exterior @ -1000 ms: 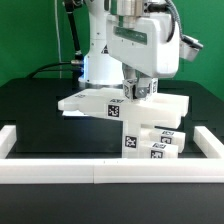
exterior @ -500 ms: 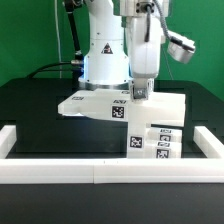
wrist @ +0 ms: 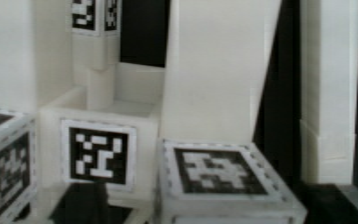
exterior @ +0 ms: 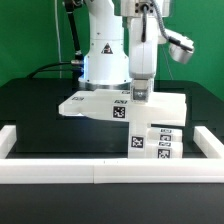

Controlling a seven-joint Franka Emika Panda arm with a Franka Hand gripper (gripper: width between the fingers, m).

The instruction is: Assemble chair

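The chair's flat white slab [exterior: 100, 104] is held up above the black table by the chair part under it and carries a square tag on its front edge. Chunky tagged chair blocks [exterior: 156, 141] are stacked at the exterior view's right, below the slab. My gripper [exterior: 140, 94] hangs just over the slab's right part, fingers pointing down. In the wrist view two tagged white blocks [wrist: 98, 152] [wrist: 215, 172] fill the picture close under my gripper [wrist: 208, 206]. Its dark fingers [wrist: 76, 202] stand wide apart on either side of the right-hand one. I see nothing held.
Long white border rails run along the front [exterior: 100, 171], the left [exterior: 12, 140] and the right [exterior: 208, 146] of the black table. The robot's white base [exterior: 103, 60] stands behind the slab.
The wrist has turned and the gripper has shifted a little to the exterior view's right since one second ago. It has barely moved in the last half second. The parts have turned and shifted a little to the right since one second ago.
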